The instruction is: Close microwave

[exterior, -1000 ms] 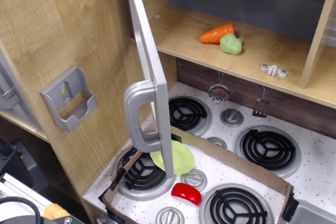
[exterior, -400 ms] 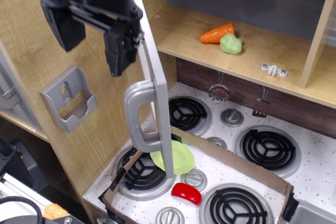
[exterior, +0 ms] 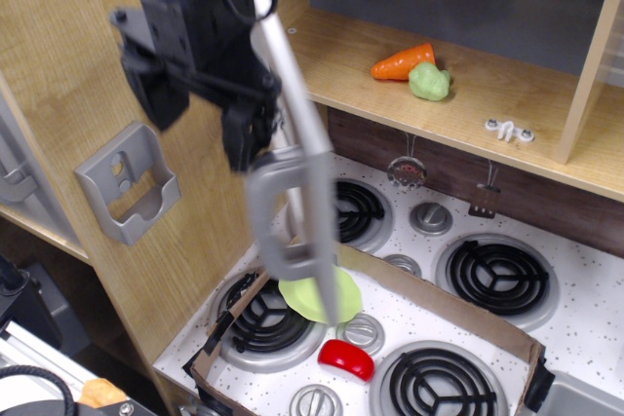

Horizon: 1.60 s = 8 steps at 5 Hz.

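The microwave door point(exterior: 304, 148) is a silver-grey panel, seen edge-on and blurred, standing out from the wooden cabinet point(exterior: 68, 56). Its thick grey loop handle point(exterior: 265, 226) faces left. The microwave's window and buttons are hidden. My black gripper point(exterior: 203, 135) hangs from the top left, just left of the door. It is open and empty. Its right finger point(exterior: 246, 133) is at the door's outer face, just above the handle; its left finger point(exterior: 156, 94) is free in front of the cabinet wall.
A small grey wall holder point(exterior: 127, 192) is mounted on the cabinet below my gripper. A carrot point(exterior: 403, 61) and a green vegetable point(exterior: 429, 82) lie on the shelf. Below the door are a stove top point(exterior: 585, 338), a green plate point(exterior: 317, 297), a red piece point(exterior: 346, 359) and a cardboard frame point(exterior: 444, 307).
My gripper came in from the top left, then moved down and right against the door. The door and its handle have swung a little to the right.
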Tool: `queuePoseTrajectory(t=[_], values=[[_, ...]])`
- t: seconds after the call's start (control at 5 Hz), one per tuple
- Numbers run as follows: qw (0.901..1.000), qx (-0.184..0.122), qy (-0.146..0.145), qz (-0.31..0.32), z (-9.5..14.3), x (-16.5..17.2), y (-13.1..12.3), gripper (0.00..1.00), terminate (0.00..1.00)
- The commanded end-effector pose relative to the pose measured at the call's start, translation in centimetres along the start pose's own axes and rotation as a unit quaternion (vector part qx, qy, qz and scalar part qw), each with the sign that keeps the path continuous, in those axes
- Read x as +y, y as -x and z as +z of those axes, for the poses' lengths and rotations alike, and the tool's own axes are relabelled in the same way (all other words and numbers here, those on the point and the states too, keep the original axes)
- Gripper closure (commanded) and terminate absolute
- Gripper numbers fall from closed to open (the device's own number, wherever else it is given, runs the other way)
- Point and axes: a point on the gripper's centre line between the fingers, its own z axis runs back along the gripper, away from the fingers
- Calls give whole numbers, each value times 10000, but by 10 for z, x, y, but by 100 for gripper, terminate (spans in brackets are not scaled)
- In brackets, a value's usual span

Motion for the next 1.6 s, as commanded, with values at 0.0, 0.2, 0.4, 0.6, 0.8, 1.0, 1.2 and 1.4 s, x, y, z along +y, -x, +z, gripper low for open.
queuePoseTrajectory(t=[0.0, 0.2, 0.4, 0.6, 0.8, 1.0, 1.2, 1.4], values=[[9992, -269, 112, -287, -23, 2, -40, 0, 0], [9978, -486, 211, -410, -30, -7, -65, 0, 0], [9944, -776, 168, -691, -32, -15, -94, 0, 0], [9899, -1034, 148, -958, -31, -19, -124, 0, 0], [9849, -1197, 210, -1233, -30, -24, -150, 0, 0], [9815, -1317, 202, -1375, -29, -26, -166, 0, 0], [9775, -1529, 175, -1444, -29, -28, -173, 0, 0], [9713, -1833, 113, -1512, -28, -31, -180, 0, 0]])
